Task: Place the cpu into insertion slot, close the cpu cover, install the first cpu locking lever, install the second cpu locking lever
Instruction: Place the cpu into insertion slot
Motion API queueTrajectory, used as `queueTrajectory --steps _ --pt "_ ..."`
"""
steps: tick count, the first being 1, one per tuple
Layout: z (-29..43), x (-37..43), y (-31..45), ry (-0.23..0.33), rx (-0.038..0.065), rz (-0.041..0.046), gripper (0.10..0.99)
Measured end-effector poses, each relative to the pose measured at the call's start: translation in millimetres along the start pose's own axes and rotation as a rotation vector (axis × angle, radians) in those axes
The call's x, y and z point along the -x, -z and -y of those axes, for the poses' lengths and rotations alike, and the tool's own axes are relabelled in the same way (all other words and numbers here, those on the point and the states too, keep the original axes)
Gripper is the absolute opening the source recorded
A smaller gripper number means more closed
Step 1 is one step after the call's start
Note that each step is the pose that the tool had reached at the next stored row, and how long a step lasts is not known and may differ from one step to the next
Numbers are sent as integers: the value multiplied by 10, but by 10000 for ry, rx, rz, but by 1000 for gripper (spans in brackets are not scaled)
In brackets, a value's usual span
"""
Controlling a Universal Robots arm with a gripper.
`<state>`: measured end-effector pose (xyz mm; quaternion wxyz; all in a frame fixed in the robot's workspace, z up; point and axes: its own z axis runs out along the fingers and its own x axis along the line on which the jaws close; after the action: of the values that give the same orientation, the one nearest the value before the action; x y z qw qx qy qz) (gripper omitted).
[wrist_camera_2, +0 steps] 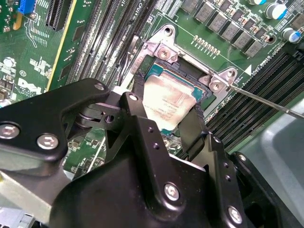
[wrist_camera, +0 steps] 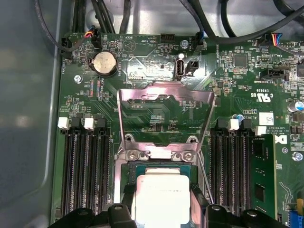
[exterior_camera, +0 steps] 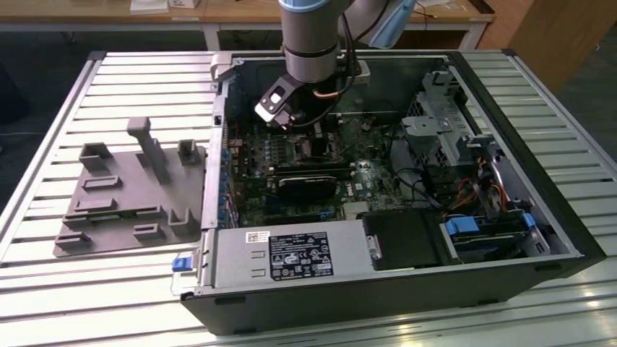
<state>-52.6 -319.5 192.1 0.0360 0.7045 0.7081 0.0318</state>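
The cpu is a silver-grey square chip lying in or just over the insertion slot; I cannot tell whether it is fully seated. My gripper is shut on the cpu, with black fingers against two opposite edges. In the first wrist view the cpu sits between the fingers, and the cpu cover stands swung open behind the slot. A thin locking lever sticks out beside the socket, unlatched. In the exterior view the gripper reaches down into the open computer case.
Long black memory slots flank the socket on both sides. A coin battery and cables lie beyond the cover. The case holds a power supply and drive bays; a grey fixture plate lies at the exterior view's left.
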Motion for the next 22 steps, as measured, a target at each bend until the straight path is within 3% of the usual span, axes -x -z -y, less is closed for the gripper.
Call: queueTrajectory --steps 7,9,10,14,22 --pt "-1 -2 -4 1 9 -13 537" --pt "-1 -1 -2 3 4 -6 549" --pt "0 0 -1 3 2 -3 612" --pt "0 0 0 4 1 -2 612" --pt "0 0 3 -5 0 -94 612"
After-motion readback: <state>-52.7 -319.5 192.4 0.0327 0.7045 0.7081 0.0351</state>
